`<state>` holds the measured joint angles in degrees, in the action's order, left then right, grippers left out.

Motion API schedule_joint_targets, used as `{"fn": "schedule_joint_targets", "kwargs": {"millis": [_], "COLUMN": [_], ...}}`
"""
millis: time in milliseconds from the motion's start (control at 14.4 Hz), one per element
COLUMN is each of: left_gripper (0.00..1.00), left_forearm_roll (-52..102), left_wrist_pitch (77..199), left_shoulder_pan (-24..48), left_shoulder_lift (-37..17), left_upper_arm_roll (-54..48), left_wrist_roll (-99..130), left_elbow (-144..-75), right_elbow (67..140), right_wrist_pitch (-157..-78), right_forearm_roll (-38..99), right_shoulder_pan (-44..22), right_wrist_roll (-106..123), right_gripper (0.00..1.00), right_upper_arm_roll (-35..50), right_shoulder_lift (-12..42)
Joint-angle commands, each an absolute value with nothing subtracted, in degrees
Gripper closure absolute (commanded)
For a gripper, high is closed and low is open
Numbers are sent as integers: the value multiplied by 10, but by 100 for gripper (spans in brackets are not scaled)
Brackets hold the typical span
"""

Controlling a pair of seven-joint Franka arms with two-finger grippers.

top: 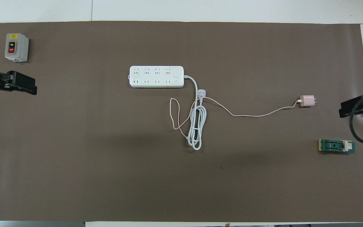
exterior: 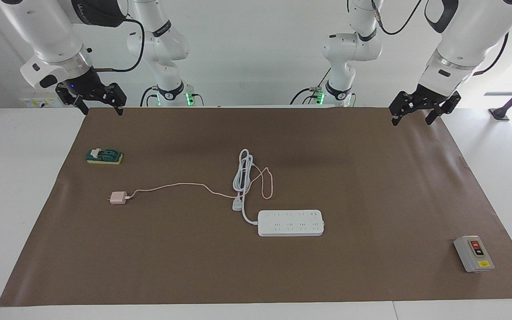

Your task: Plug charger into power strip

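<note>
Both arms wait raised at the left and right edges of the brown mat, the left gripper and right gripper spread wide and empty. The pink charger lies unplugged toward the right arm's end, its cable trailing to the power strip (mid-table, beside its coiled white cord).

A robotics lab: two white arms are mounted at one edge of a white surface covered by a plain brown mat, against bare white walls. Test props lie spaced apart on it, among them a grey switch box.
</note>
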<state>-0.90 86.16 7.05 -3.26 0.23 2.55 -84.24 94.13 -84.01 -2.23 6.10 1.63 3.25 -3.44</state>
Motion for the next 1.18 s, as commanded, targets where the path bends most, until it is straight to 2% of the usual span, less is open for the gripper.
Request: {"fn": "schedule_joint_targets", "kwargs": {"millis": [0, 485, 832, 1109], "left_gripper": [0, 0, 0, 0], "left_forearm_roll": [-18, -13, 36, 164], "left_wrist_pitch": [851, 853, 851, 854], "left_shoulder_pan": [75, 75, 75, 77], "left_shoulder_lift": [-45, -55, -67, -90], "left_upper_arm_roll": [5, 4, 1, 1], "left_wrist_roll": [19, 19, 10, 12], "left_elbow": [-824, -824, -824, -825], "right_elbow": [954, 955, 953, 982], "right_wrist_pitch": [-841, -839, -810, -842], "right_forearm_roll": [-12, -13, -10, 47], "right_shoulder_pan": [67, 68, 85, 144], "right_wrist_roll": [31, 18, 30, 17], "right_gripper": [0, 0, 0, 0], "right_upper_arm_roll": [33, 33, 32, 31], "right_shoulder_lift": [-45, -47, -46, -41]}}
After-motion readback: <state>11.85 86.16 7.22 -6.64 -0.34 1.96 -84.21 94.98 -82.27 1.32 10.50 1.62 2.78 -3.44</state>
